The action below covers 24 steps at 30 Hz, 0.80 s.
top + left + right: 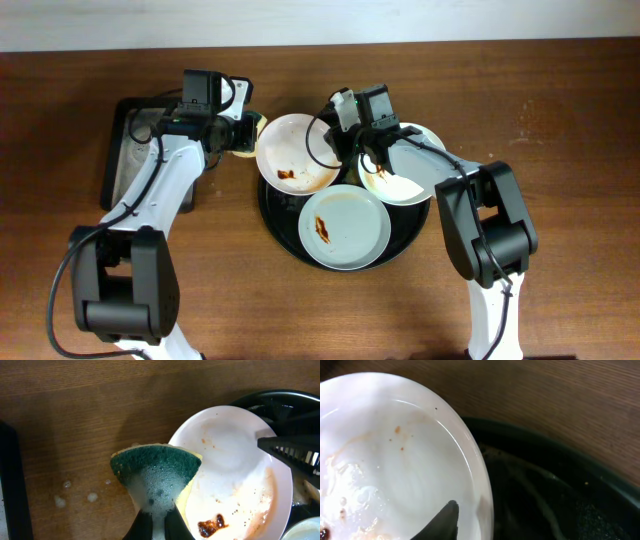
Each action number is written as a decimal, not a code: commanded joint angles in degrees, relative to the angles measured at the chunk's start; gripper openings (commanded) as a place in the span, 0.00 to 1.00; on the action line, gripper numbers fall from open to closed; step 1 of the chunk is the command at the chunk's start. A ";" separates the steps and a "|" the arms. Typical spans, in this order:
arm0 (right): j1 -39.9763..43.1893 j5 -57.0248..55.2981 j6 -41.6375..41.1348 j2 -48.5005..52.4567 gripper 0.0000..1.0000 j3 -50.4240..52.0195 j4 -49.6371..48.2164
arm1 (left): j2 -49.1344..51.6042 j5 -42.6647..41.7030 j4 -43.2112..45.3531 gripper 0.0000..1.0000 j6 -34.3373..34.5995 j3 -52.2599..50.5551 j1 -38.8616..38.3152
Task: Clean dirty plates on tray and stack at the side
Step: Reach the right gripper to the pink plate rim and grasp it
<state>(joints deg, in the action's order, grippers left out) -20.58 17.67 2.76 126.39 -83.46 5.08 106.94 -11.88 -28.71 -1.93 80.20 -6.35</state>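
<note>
Left tool [154, 521], arm extended, pinches a soapy sponge [155, 467]; right tool [373, 152] overhangs a dirty plate [395, 460], grip unclear.

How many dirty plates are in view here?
3. The left plate lies at the far left of the tray, the near plate at its front, and the right plate at its far right. None seem hidden.

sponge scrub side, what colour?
The sponge has a dark green scrub face, foamy, with yellow underneath. The left wrist view shows it best.
</note>
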 commanded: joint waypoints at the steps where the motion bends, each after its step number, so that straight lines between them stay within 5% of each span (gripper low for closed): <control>1: -0.46 -0.28 -0.20 0.92 0.25 -1.09 -0.15 | -0.68 -1.05 0.15 0.01 -0.92 -0.02 0.13; 7: -0.57 -0.09 -0.26 1.62 0.04 -1.09 -0.07 | -0.68 -1.05 0.17 0.01 -0.92 -0.02 0.13; 13: 0.04 -0.55 -8.00 -0.04 0.04 -4.04 3.15 | -3.58 -1.01 0.83 0.01 -0.92 0.00 0.13; 19: 0.07 -15.50 -8.17 -3.67 0.04 -20.83 32.00 | -8.44 -2.16 0.42 0.00 -0.20 0.00 -3.02; 24: 0.09 -20.35 -14.73 -4.35 0.04 -28.50 44.59 | -5.81 1.16 2.29 0.00 6.03 -0.02 -10.69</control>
<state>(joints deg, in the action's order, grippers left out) -20.45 0.58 -7.18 124.90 -108.51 47.16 99.02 -12.05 -27.16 -0.82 80.18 -14.57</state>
